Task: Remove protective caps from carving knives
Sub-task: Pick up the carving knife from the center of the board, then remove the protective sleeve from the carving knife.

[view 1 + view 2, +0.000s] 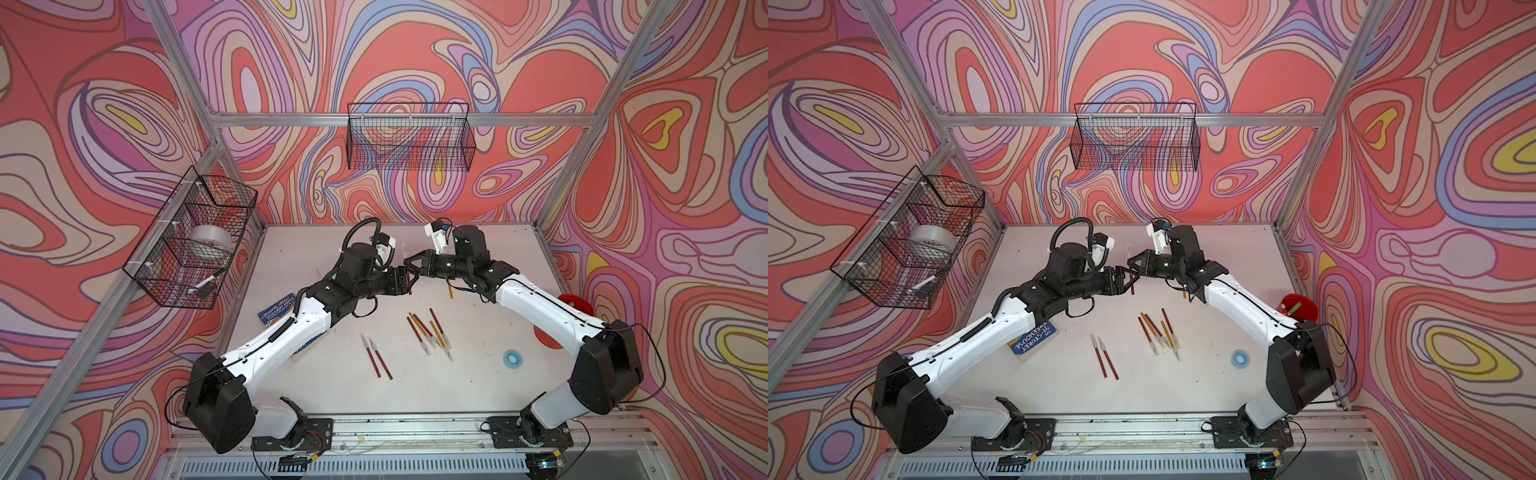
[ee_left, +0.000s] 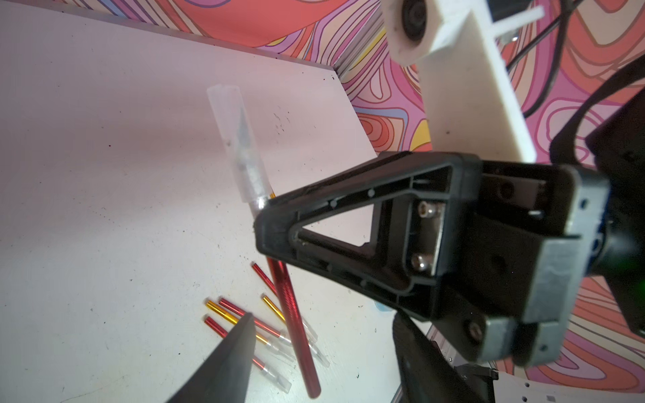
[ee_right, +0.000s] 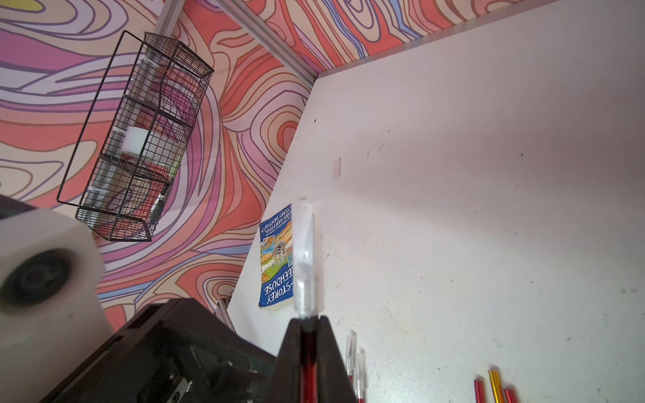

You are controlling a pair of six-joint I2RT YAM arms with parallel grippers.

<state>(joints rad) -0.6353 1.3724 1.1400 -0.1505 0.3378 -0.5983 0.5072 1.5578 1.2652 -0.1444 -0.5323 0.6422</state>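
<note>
Carving knives (image 2: 232,307): 9. That's 5 in ctr cluster, 2 red as a pair (image 1: 382,361), 1 yellow (image 1: 450,291) alone, 1 red held-up knife (image 2: 295,314). Protective caps: 1 loose (image 3: 336,167), 1 on held-up knife (image 2: 237,139); cluster's too small to count. Wire baskets (image 1: 409,137): 2. Book (image 1: 1034,338), blue tape ring (image 1: 509,358), clear tape roll (image 1: 210,245), marker pen (image 1: 203,284): 1 ea.

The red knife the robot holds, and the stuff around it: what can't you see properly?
Dark red-handled carving knife: left wrist view, the shut right gripper covers its middle.
Yellow-handled carving knife: both top views, the right arm hides one end; capped or not, unclear.
Round red plastic thing: both top views, partly behind the right arm; unidentifiable.
Thin white stick in the black wire basket: top views, too small.
</note>
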